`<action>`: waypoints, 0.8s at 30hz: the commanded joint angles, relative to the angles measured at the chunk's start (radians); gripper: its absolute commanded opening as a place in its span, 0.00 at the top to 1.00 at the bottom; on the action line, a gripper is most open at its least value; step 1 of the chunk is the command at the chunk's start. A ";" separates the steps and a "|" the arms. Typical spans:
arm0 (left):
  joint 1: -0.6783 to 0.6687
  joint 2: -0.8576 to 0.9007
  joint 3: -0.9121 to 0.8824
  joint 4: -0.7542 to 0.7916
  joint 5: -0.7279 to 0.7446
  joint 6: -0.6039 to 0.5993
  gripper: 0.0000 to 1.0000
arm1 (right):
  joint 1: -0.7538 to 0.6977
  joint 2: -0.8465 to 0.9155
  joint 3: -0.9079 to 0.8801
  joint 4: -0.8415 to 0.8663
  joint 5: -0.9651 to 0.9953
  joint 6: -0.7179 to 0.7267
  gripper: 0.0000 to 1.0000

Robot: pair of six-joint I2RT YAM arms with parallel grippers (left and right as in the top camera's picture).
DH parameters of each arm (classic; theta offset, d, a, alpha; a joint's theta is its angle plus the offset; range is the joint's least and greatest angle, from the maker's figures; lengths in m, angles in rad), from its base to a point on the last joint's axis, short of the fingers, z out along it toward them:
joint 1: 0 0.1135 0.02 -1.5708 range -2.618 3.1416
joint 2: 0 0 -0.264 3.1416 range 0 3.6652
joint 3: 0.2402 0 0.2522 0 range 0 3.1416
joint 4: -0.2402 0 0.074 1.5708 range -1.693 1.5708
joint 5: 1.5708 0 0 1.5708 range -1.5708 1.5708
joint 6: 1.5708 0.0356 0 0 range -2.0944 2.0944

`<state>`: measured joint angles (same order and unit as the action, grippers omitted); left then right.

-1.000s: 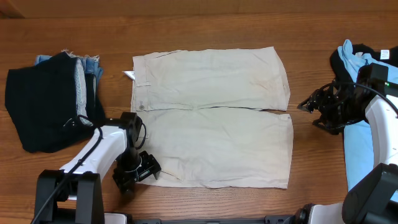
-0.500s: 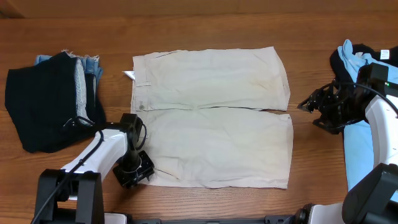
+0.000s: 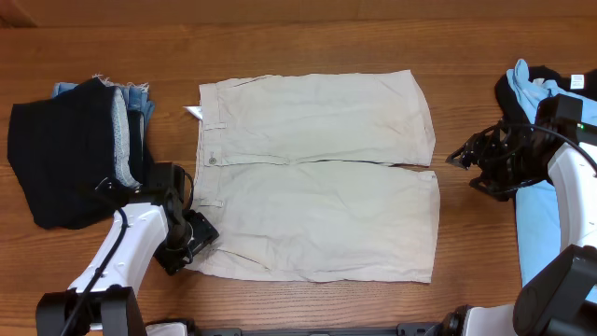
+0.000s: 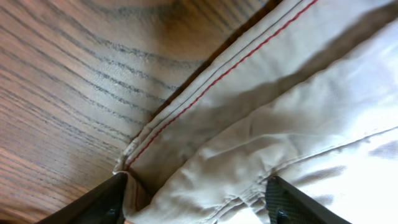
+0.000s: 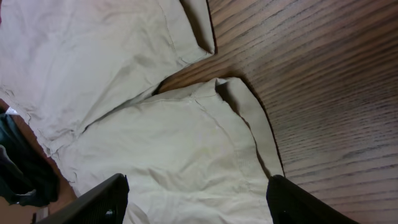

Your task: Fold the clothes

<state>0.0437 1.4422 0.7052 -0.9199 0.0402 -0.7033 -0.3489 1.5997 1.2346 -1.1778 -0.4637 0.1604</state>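
1. Since the earlier overhead frame, the left end effector (image 3: 187,245) had been drawn leftward, off the near half of the shorts (image 3: 317,177) and out to the near corner of the waistband (image 3: 207,140). The right end effector (image 3: 471,161) had not been moved.
2. The shorts were seen lying flat and opened out at the middle of the bench (image 3: 308,37). The waistband was to the left and the leg hems (image 3: 431,177) to the right. Dark garments (image 3: 65,159) were stacked well apart at the left, and a light blue garment (image 3: 541,215) lay at the far right.
3. In the left wrist view the fingers were spread wide on either side of the waistband corner. A red-stitched seam (image 4: 217,81) ran between them, and nothing was seen to be pinched.
4. The right end effector was likewise spread and held nothing. It was poised just beyond the leg hems, beside the gap between the two legs.
5. The step in hand was judged to be a grasp of the near edge, so that the near half could be folded over the far half.
6. A good grasp would probably be taken at the very corner of the waistband, with one finger slid under all layers so that the thick band, not only the top ply, was caught.
7. The matching near hem corner would best be taken by the right end effector, so that both ends could be lifted together and the cloth kept taut.
8. A risk was judged in the stiff waistband, which might slip out or bunch if only partly gripped.
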 commanded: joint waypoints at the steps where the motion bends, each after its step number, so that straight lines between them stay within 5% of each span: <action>1: 0.001 -0.004 -0.037 -0.014 0.011 0.024 0.30 | 0.001 -0.004 -0.005 0.005 0.003 -0.009 0.25; 5: 0.002 -0.004 -0.077 -0.011 0.013 0.023 0.37 | 0.001 -0.004 -0.005 0.006 0.003 -0.009 0.25; 9: 0.002 -0.004 -0.079 -0.007 0.024 0.023 0.78 | 0.001 -0.004 -0.005 0.005 0.003 -0.009 0.25; 18: 0.002 -0.004 -0.055 0.035 0.050 0.085 0.90 | 0.001 -0.004 -0.005 0.005 0.003 -0.009 0.25; 24: 0.002 -0.005 0.129 -0.051 0.156 0.134 0.96 | 0.000 -0.004 -0.005 0.013 0.004 -0.008 0.23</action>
<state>0.0441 1.4414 0.7097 -0.9474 0.1287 -0.6201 -0.3492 1.5997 1.2346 -1.1744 -0.4633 0.1589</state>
